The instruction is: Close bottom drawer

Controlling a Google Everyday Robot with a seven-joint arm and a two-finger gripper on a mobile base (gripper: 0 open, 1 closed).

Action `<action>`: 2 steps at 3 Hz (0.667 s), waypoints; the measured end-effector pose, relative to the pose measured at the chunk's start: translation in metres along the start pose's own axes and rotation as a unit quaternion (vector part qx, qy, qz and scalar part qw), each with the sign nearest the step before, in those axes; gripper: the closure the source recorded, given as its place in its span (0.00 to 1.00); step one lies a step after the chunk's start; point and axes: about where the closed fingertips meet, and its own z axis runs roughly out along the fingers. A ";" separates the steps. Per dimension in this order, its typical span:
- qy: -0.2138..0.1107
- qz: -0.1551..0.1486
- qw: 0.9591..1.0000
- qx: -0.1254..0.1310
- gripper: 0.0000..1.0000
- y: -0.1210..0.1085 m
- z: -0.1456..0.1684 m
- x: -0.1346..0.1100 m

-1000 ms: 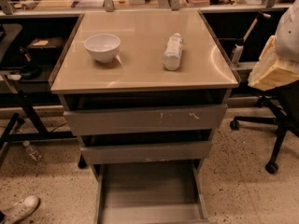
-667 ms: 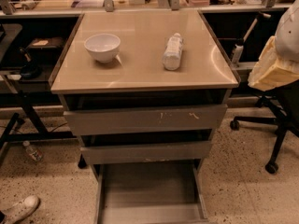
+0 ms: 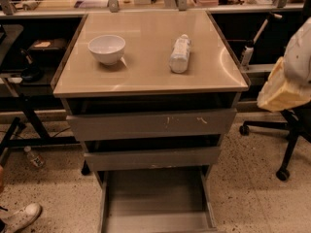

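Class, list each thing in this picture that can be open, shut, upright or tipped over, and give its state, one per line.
bottom drawer: pulled far out, open, tray looks empty
middle drawer: pushed in far more than the bottom one
top drawer: likewise pushed in
bowl: upright on the tabletop
bottle: lying on its side
hand: shut

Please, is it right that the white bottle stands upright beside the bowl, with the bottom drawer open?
No: the camera view shows the white plastic bottle lying on its side beside the white round bowl. The narrow grey bottom drawer is open; the tool is in view at the right.
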 end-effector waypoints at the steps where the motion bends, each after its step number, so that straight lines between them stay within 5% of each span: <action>1: -0.001 0.013 1.000 -0.011 1.00 0.036 0.044 0.015; 2: 0.015 0.030 0.998 -0.059 1.00 0.086 0.102 0.047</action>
